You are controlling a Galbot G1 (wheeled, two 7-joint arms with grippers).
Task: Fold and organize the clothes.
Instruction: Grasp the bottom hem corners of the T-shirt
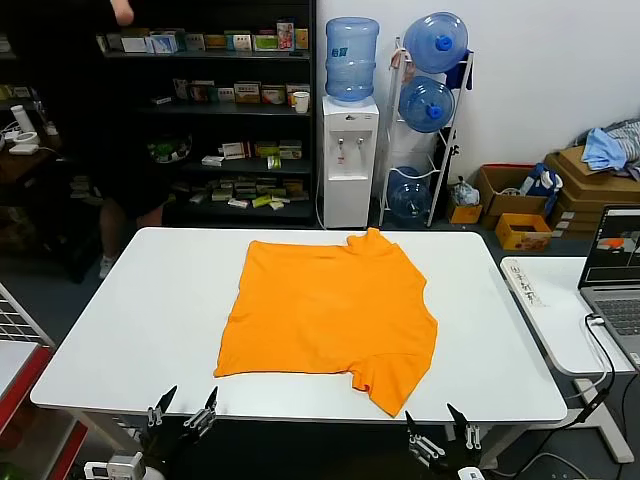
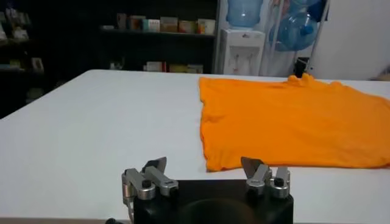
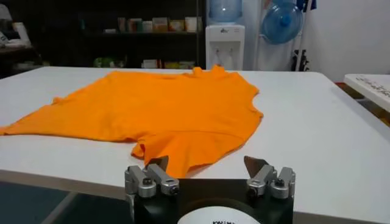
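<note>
The bright orange T-shirt [image 1: 330, 315] lies spread flat on the white table [image 1: 150, 330], plain side up, no lettering showing; one sleeve points to the front edge. It also shows in the left wrist view [image 2: 292, 122] and in the right wrist view [image 3: 158, 112]. My left gripper [image 1: 185, 408] is open and empty below the table's front edge, left of the shirt; in its own view [image 2: 205, 167] the jaws stand wide apart. My right gripper [image 1: 440, 428] is open and empty below the front edge, near the front sleeve; its own view [image 3: 206, 165] shows wide jaws.
A second white desk [image 1: 560, 320] with a laptop [image 1: 612, 270] and a cable stands at the right. Behind the table are dark shelves [image 1: 210, 110], a water dispenser [image 1: 350, 150], a bottle rack [image 1: 428, 120] and cardboard boxes [image 1: 520, 215] with light-blue cloth [image 1: 605, 148].
</note>
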